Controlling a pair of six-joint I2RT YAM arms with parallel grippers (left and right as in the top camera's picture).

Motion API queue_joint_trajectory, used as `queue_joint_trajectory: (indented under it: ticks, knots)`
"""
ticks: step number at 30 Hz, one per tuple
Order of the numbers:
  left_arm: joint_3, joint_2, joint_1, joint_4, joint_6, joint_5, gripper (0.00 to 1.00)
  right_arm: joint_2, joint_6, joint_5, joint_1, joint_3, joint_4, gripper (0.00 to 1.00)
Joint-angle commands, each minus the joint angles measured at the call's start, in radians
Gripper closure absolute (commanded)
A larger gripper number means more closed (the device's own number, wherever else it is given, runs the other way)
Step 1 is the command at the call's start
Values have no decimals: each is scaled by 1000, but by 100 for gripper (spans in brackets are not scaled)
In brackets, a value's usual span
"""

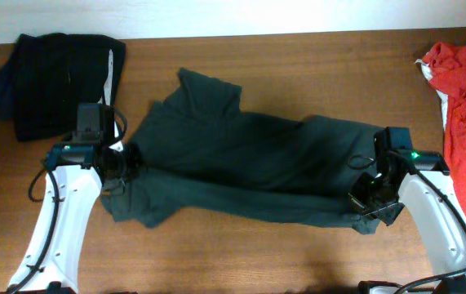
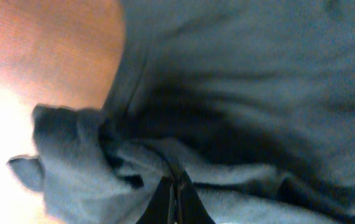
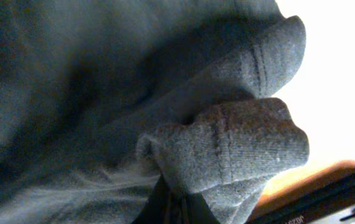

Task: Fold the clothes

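A dark green shirt [image 1: 241, 159] lies stretched across the middle of the table, partly folded along its length. My left gripper [image 1: 122, 166] is shut on the shirt's left edge; in the left wrist view the jaws [image 2: 175, 193] pinch bunched green cloth [image 2: 102, 162]. My right gripper [image 1: 363, 196] is shut on the shirt's right end; in the right wrist view the jaws [image 3: 177, 202] hold a rolled hem [image 3: 239, 143].
A pile of dark navy clothes [image 1: 53, 77] lies at the back left. A red garment [image 1: 465, 106] with white cloth lies at the right edge. Brown wooden table [image 1: 298, 65] shows behind and in front of the shirt.
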Motion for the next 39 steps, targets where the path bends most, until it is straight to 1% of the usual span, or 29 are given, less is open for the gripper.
queue_joint_trajectory:
  ticks: [1, 3, 7, 10, 12, 13, 14, 15, 16, 17, 18, 20, 21, 22, 23, 24, 25, 26, 27, 28, 29, 30, 31, 33, 35, 38, 39]
  knots:
    - [11, -9, 0, 77, -7, 31, 100, -3, 5, 109, 4, 15, 27, 96]
    - [10, 16, 0, 117, -11, 34, 100, -3, 30, 152, 4, 15, 69, 96]
    - [10, 97, 0, 164, -45, 34, 100, -2, 27, 178, 4, 15, 178, 96]
    - [10, 165, 0, 183, -45, 34, 100, 1, 18, 185, 4, 15, 264, 94]
    - [10, 203, 0, 201, -45, 34, 99, 15, -21, 189, 5, 15, 344, 94]
    - [10, 221, 0, 211, -45, 34, 100, 24, -48, 188, 5, 15, 381, 90]
    - [10, 234, 0, 219, -44, 34, 100, 32, -70, 188, 5, 15, 408, 83]
    - [10, 246, 0, 228, -44, 33, 100, 42, -110, 188, 4, 15, 433, 58]
    - [10, 249, 0, 230, -43, 30, 100, 44, -154, 188, 4, 18, 442, 31]
    - [14, 242, 0, 216, -43, 31, 97, 44, -199, 189, 4, 34, 425, 2]
    - [27, 233, 0, 188, -43, 31, 96, 44, -213, 193, 4, 77, 358, 1]
    - [82, 188, 0, 63, -43, 30, 94, 44, -220, 177, 5, 208, 188, 1]
    - [98, 167, 0, 22, -17, 32, 84, 44, -264, 136, 5, 243, 152, 1]
    - [99, 152, -8, -7, 11, 35, 41, 44, -318, 84, 5, 254, 139, 2]
    - [98, 152, -28, -42, 16, 36, 2, 48, -322, 63, 5, 246, 133, 6]
    - [89, 162, -52, -57, 16, 50, 1, 55, -317, 58, 5, 237, 133, 10]
    - [82, 169, -71, -69, 16, 66, 1, 68, -317, 41, 5, 229, 134, 13]
    - [68, 182, -109, -78, 16, 80, 1, 89, -317, 12, 5, 218, 134, 25]
    - [55, 192, -137, -72, 16, 71, 8, 114, -317, -14, 5, 206, 135, 38]
    - [48, 200, -153, -65, 16, 67, 11, 131, -317, -23, 5, 199, 138, 45]
    - [42, 212, -170, -57, 16, 68, 27, 156, -317, -27, 5, 192, 142, 55]
    - [40, 235, -188, -51, 16, 67, 46, 190, -317, -27, 5, 187, 146, 70]
    - [39, 277, -204, -31, 16, 54, 72, 249, -317, -27, 5, 181, 153, 81]
    - [39, 331, -206, 3, 16, 29, 89, 317, -317, -27, 5, 181, 158, 86]
    - [39, 381, -196, 31, 16, -10, 99, 389, -317, -28, 5, 181, 177, 87]
    - [39, 463, -128, 56, -26, -145, 99, 506, -317, -34, 5, 181, 229, 87]
    - [39, 476, -100, 58, -29, -151, 99, 532, -317, -40, 5, 181, 236, 87]
